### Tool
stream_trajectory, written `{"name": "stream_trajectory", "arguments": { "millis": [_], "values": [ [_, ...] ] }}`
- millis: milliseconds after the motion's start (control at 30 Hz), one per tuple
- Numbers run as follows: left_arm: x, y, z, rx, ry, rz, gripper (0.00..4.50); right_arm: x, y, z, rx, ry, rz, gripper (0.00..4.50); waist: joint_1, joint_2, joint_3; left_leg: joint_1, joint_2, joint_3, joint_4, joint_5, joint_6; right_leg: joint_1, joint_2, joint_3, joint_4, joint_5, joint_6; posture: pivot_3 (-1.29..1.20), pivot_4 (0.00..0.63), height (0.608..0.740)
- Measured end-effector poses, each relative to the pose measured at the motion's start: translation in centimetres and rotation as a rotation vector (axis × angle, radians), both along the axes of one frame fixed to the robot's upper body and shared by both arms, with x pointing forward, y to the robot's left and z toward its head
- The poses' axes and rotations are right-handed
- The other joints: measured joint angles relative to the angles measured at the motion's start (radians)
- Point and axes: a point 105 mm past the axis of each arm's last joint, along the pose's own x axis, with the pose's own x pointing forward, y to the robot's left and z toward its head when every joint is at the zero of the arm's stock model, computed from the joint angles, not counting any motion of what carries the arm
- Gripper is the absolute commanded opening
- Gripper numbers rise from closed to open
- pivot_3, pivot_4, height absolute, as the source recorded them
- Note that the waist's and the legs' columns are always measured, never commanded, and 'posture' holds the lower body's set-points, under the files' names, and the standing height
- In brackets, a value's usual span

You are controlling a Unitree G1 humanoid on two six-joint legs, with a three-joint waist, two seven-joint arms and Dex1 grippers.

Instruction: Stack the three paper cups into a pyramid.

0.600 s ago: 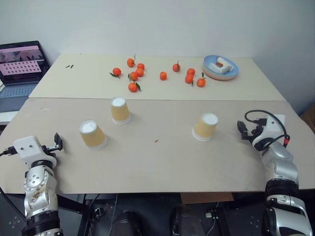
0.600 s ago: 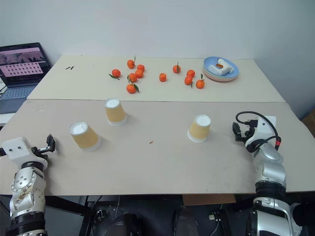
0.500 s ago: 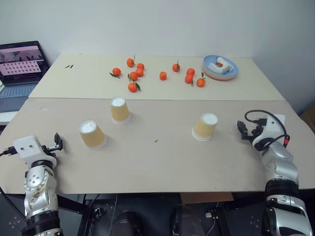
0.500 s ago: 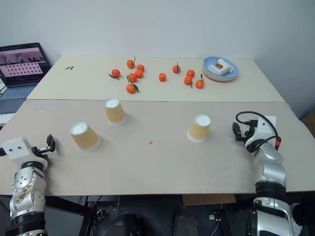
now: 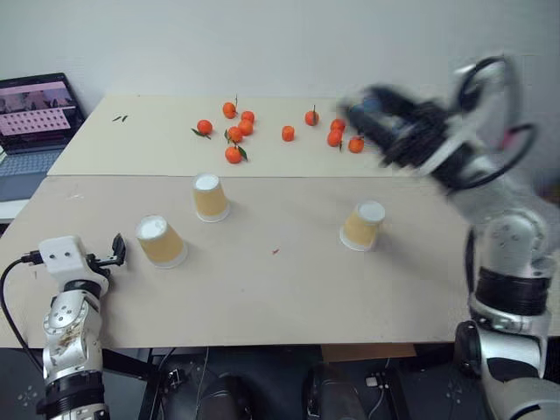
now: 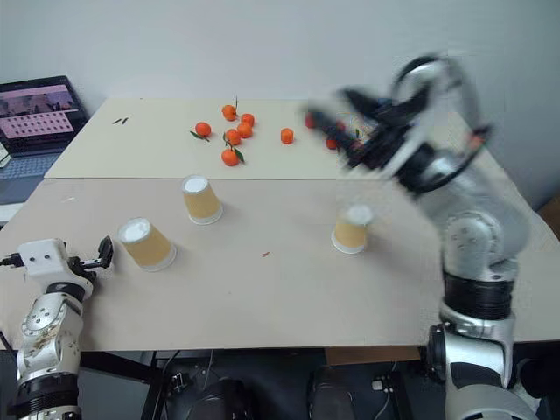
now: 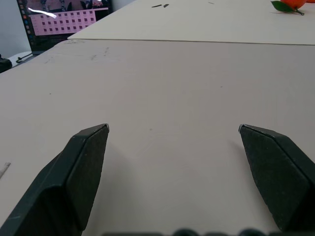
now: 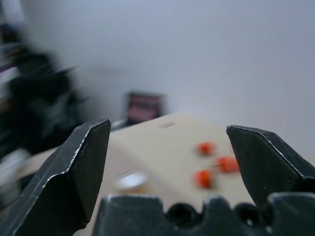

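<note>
Cups, three of them, all stand upside down and apart on the near table (image 5: 289, 297), none stacked. One cup (image 5: 160, 241) sits toward the table's left edge, a second cup (image 5: 210, 196) stands just behind it near the seam where the far table (image 5: 149, 131) begins, and the third cup (image 5: 362, 225) is well off to the right of the middle.

Closest to the leftmost cup, the left gripper (image 7: 172, 135) hangs low near the front left corner, pointing across the table with its two black fingers (image 7: 81, 162) spread wide and nothing between them. The right gripper (image 5: 363, 118) is lifted high above the right side of the table, blurred, its fingers (image 8: 81, 162) also wide apart and empty.

Beyond the seam, small tangerines (image 5: 234, 131) are scattered across the middle of the far table, some with leaves. A laptop (image 5: 35, 114) with a lit screen sits off the far table's left edge.
</note>
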Motion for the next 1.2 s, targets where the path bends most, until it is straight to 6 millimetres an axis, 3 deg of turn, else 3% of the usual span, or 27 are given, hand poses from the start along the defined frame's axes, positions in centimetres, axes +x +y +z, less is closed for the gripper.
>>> {"name": "stream_trajectory", "arguments": {
  "millis": [33,133,267,367,533,633,767,867,1033,1200],
  "values": [
    [0.0,-0.1,0.0,0.002,0.002,-0.007,4.50,-1.5,1.5,-1.3,-0.082,0.014,0.107,4.42,0.009,0.000,0.000,0.000,-0.001,-0.001,0.000,0.000,0.001,0.001,-0.001,-0.001,-0.001,0.000,0.001,0.00,0.150,0.663],
    [0.0,0.1,0.1,0.011,0.007,-0.017,4.50,-3.3,2.6,-4.4,-0.242,0.048,0.243,4.42,0.027,-0.003,-0.002,-0.001,-0.002,-0.005,0.002,-0.001,0.003,0.005,-0.002,-0.006,-0.005,0.001,0.003,0.00,0.150,0.663],
    [0.3,-0.4,0.2,0.004,0.036,-0.081,4.50,-3.0,2.0,-8.5,-0.433,0.082,0.256,4.42,0.035,-0.003,-0.002,-0.001,-0.001,-0.010,0.002,-0.002,0.003,0.009,-0.002,-0.012,-0.008,0.002,0.003,0.00,0.150,0.663],
    [-0.2,-1.9,0.4,0.023,0.110,-0.276,4.50,-2.4,2.1,-10.2,-0.487,0.096,0.249,4.42,0.028,-0.003,-0.002,-0.004,0.000,-0.011,0.002,-0.001,0.003,0.006,-0.002,-0.013,-0.007,0.001,0.002,0.00,0.150,0.663],
    [-2.9,-5.9,1.6,0.196,0.291,-0.721,4.50,-1.8,2.7,-10.2,-0.455,0.083,0.239,4.42,0.014,-0.003,-0.002,-0.007,0.000,-0.012,0.002,-0.001,0.001,0.002,-0.002,-0.013,-0.006,0.001,0.001,0.00,0.150,0.663],
    [-3.7,-6.4,2.9,0.265,0.368,-0.861,4.50,-1.2,2.4,-10.3,-0.458,0.081,0.211,4.42,0.017,-0.002,-0.001,-0.007,0.000,-0.012,0.003,-0.001,0.001,0.001,-0.003,-0.014,-0.006,0.000,0.001,0.00,0.150,0.663],
    [-2.3,-7.1,5.8,0.332,0.335,-0.946,4.50,-0.7,2.1,-9.8,-0.434,0.071,0.171,4.42,0.033,-0.001,0.000,-0.007,-0.001,-0.014,0.003,-0.001,0.001,0.001,-0.003,-0.015,-0.007,-0.001,0.001,0.00,0.150,0.663],
    [-0.7,-7.7,6.8,0.354,0.312,-0.979,4.50,-0.6,2.1,-9.8,-0.423,0.070,0.157,4.42,0.036,-0.001,0.000,-0.010,-0.002,-0.014,0.003,0.000,0.001,0.001,-0.003,-0.015,-0.007,0.000,0.001,0.00,0.150,0.663],
    [1.3,-9.5,6.6,0.358,0.306,-1.061,4.50,-0.3,1.7,-9.3,-0.402,0.056,0.118,4.42,0.033,-0.001,0.000,-0.012,-0.003,-0.014,0.003,0.000,0.001,0.000,-0.002,-0.015,-0.005,-0.001,0.002,0.00,0.150,0.663],
    [1.4,-11.5,5.5,0.340,0.336,-1.182,4.50,-0.1,1.3,-8.7,-0.388,0.036,0.079,4.42,0.019,-0.002,0.001,-0.012,-0.002,-0.014,0.004,0.000,0.001,0.000,-0.002,-0.015,-0.004,-0.001,0.002,0.00,0.150,0.663]
  ]
}}
